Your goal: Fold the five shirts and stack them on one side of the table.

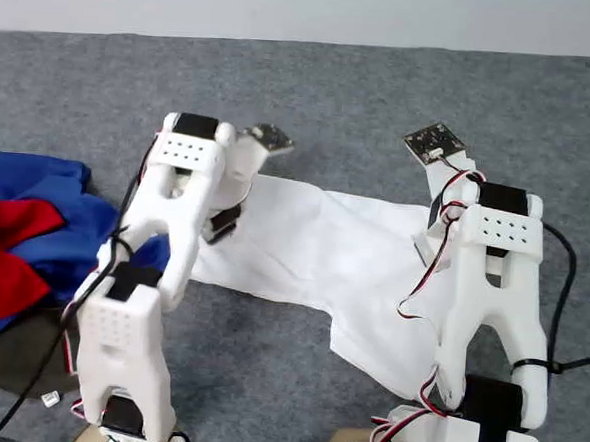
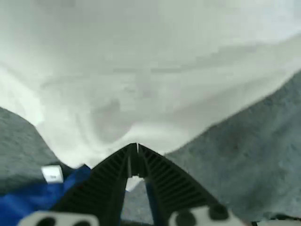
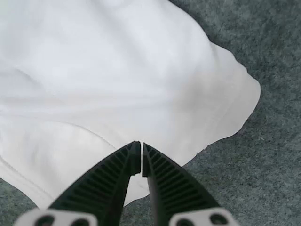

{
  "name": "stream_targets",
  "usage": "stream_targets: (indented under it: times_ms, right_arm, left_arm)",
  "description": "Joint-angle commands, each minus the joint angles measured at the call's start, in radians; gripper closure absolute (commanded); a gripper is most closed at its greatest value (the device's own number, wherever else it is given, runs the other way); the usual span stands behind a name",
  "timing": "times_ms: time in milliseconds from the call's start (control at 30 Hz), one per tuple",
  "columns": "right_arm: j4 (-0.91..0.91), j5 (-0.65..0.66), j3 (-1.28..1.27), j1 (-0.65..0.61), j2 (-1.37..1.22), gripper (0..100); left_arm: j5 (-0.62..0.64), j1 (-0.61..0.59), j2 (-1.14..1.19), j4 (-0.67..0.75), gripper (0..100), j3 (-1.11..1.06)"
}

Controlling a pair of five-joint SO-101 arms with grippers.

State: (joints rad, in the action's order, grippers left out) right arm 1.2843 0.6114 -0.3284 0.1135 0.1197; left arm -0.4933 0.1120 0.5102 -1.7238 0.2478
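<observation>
A white shirt (image 1: 323,248) lies spread across the middle of the grey table (image 1: 383,96). At its left edge my left gripper (image 1: 223,225) is down on the cloth. In the left wrist view that gripper (image 2: 137,147) is shut, and the white shirt (image 2: 150,70) puckers toward its tips. My right gripper (image 1: 431,247) sits low at the shirt's right side, mostly hidden under its arm. In the right wrist view the right gripper (image 3: 141,145) is shut with its tips on the white shirt (image 3: 94,70), where a crease runs in, near a sleeve end.
A heap of other shirts lies at the table's left edge: a blue shirt (image 1: 47,181), a red shirt (image 1: 2,253) and a dark one (image 1: 16,354). The blue shirt (image 2: 28,202) reaches close to my left gripper. Bare grey table lies behind the white shirt.
</observation>
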Motion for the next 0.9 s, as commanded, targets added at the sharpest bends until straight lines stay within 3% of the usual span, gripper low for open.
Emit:
stream_targets:
  times_ms: [0,233,533,633,867]
  right_arm:
    - [0.013,0.003,0.046,0.010,0.058,98.8]
    - [0.013,0.003,0.044,0.007,0.058,98.8]
    - [0.073,0.003,0.048,0.010,0.058,98.8]
    - [0.077,0.003,0.048,0.010,0.058,98.8]
    - [0.076,0.005,0.044,0.012,0.087,98.8]
  left_arm:
    - [-0.018,0.000,-0.167,0.006,99,-0.035]
    - [0.048,0.006,-0.236,0.276,99,-0.016]
    - [0.104,0.020,0.000,0.347,99,-0.008]
    - [0.110,0.015,0.035,0.325,99,-0.010]
    - [0.074,0.014,0.037,0.106,99,-0.010]
